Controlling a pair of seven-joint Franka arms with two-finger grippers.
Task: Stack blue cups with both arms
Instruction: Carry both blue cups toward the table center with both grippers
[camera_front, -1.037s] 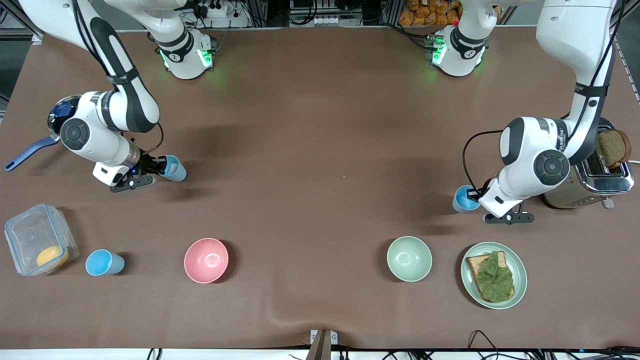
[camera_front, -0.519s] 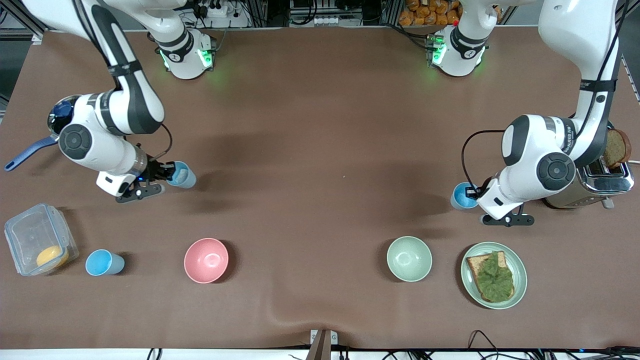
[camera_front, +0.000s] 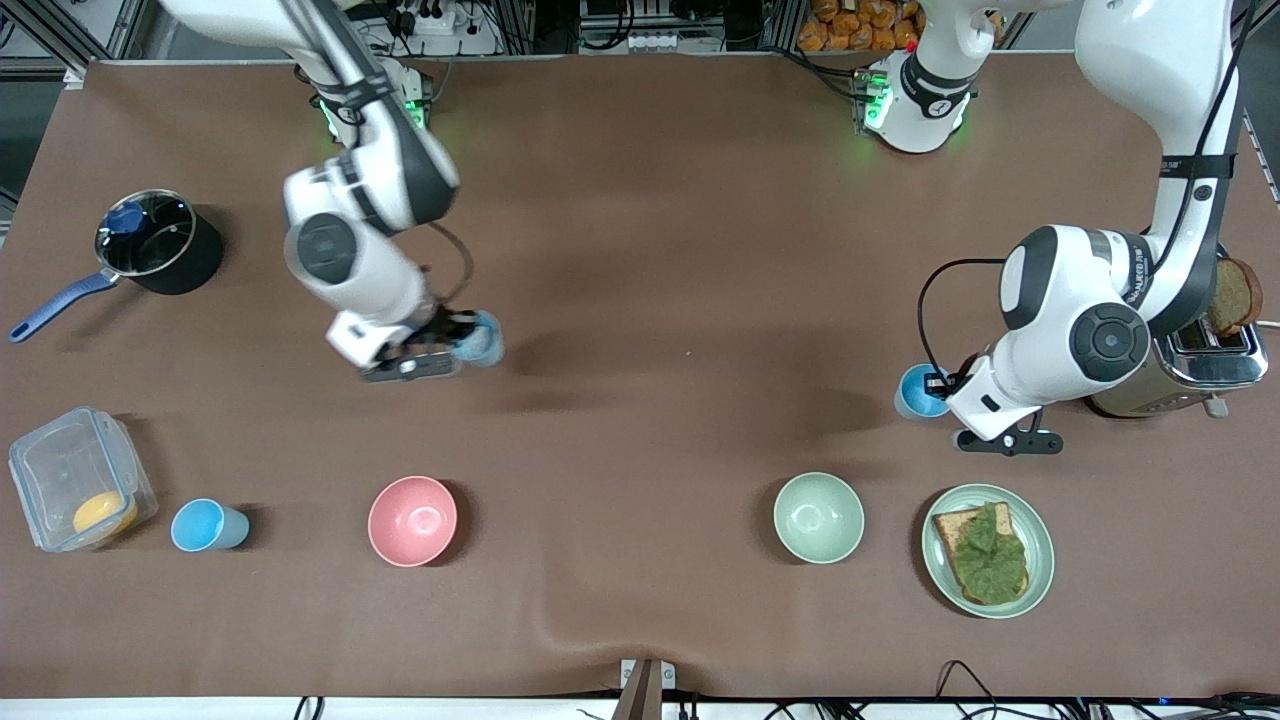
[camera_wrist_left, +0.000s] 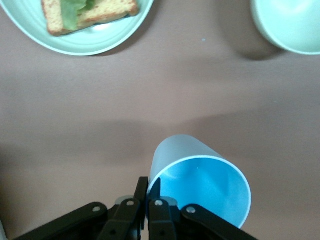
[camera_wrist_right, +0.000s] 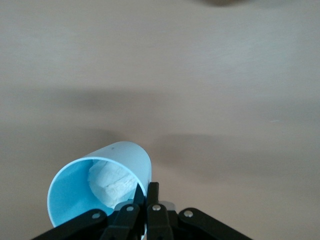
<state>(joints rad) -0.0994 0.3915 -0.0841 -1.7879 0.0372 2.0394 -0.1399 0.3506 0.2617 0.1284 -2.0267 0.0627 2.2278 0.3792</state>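
My right gripper (camera_front: 455, 338) is shut on the rim of a blue cup (camera_front: 485, 340) and holds it tilted over the bare table, toward the middle. In the right wrist view the fingers (camera_wrist_right: 152, 192) pinch that cup's wall (camera_wrist_right: 100, 195), and a white crumpled wad lies inside it. My left gripper (camera_front: 942, 388) is shut on the rim of a second blue cup (camera_front: 916, 392), beside the toaster. The left wrist view shows this cup (camera_wrist_left: 200, 180) empty, with the fingers (camera_wrist_left: 142, 192) on its rim. A third blue cup (camera_front: 205, 526) stands alone beside the clear container.
A pink bowl (camera_front: 412, 520) and a pale green bowl (camera_front: 818, 517) sit near the front. A plate with a lettuce sandwich (camera_front: 987, 550) lies in front of the left arm's end. A toaster (camera_front: 1190, 360), a black pot (camera_front: 155, 245) and a clear container (camera_front: 75, 480) stand at the ends.
My right arm has swung away from the pot toward the table's middle, carrying its blue cup. My left gripper has edged slightly toward the middle with its cup.
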